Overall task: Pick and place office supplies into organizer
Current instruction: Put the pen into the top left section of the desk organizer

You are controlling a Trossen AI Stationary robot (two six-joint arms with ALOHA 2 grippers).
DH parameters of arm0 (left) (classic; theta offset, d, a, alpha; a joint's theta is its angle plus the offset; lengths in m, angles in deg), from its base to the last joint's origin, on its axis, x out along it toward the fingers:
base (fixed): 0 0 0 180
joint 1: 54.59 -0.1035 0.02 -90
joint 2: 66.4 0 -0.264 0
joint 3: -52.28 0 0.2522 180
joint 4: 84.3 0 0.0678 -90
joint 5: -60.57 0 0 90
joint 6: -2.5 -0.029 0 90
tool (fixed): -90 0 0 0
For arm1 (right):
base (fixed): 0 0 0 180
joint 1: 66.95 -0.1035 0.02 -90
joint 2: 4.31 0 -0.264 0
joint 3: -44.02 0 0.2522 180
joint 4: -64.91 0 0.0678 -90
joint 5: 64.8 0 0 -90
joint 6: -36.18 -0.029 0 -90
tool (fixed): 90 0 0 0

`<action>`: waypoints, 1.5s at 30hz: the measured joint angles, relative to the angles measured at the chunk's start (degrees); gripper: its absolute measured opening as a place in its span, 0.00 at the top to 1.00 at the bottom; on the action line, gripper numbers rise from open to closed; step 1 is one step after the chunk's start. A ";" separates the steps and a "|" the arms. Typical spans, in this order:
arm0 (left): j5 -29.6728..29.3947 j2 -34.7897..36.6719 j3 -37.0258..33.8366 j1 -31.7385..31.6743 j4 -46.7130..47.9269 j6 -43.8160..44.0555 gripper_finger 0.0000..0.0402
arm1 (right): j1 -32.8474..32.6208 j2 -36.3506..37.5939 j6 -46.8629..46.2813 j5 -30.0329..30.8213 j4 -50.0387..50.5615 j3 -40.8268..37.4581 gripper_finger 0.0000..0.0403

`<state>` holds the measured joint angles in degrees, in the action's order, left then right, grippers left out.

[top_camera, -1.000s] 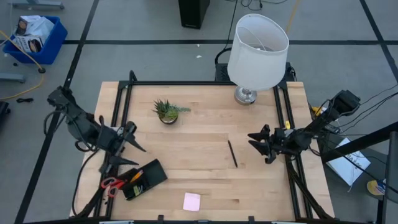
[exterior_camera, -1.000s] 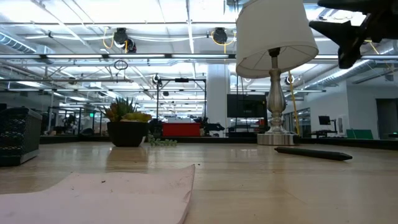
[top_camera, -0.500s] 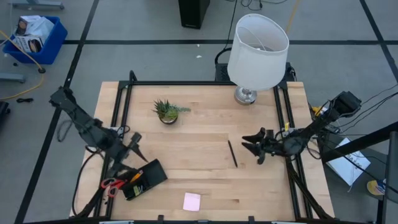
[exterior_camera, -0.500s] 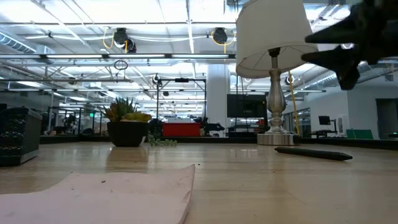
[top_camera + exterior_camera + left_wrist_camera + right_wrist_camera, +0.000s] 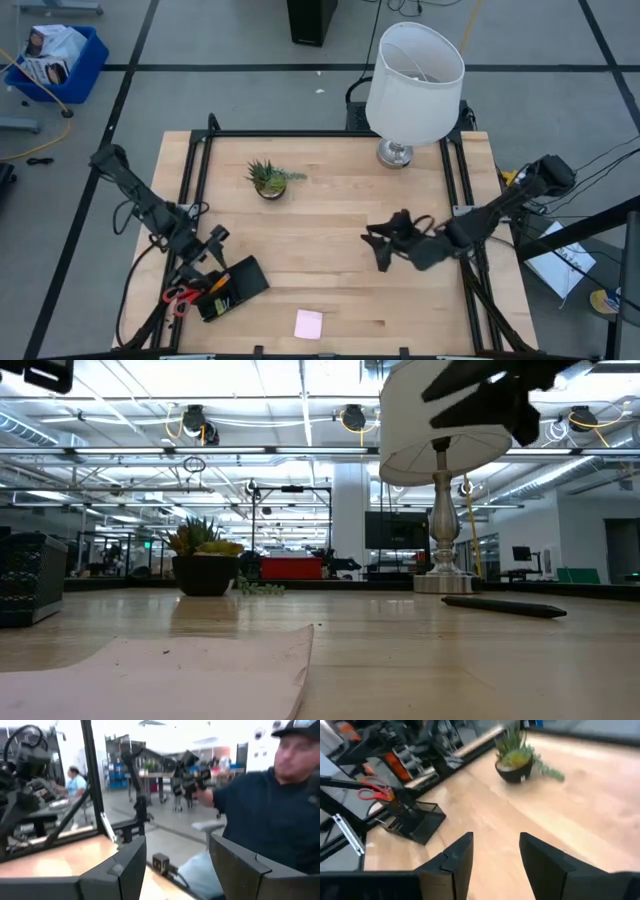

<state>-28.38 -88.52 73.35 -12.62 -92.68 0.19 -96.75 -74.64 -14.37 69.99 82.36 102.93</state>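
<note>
The right pincer (image 5: pixel 378 240), held released with nothing gripped, is poised above the black pen (image 5: pixel 373 247) lying mid-surface, well apart from the organizer (image 5: pixel 232 287); an off-centre closure could roll the thin pen away.

Bright even overhead light, soft shadows, both wrist views motion-blurred, ceiling-light glare

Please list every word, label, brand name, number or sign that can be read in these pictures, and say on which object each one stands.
No text can be read in any view.
Printed packaging in the blue bin beside the table: too small to read.
Person's cap in the left wrist view: too blurred to tell any mark.
Pink sticky-note pad, organizer, lamp: no writing visible.
</note>
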 joint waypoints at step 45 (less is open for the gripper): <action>1.41 0.77 -4.46 2.76 -4.60 4.36 0.46 | 23.75 -30.21 -8.57 -38.89 33.34 14.61 0.67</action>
<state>-26.97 -87.74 68.89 -9.86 -97.28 4.55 -73.00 -104.85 -22.94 31.10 115.70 117.54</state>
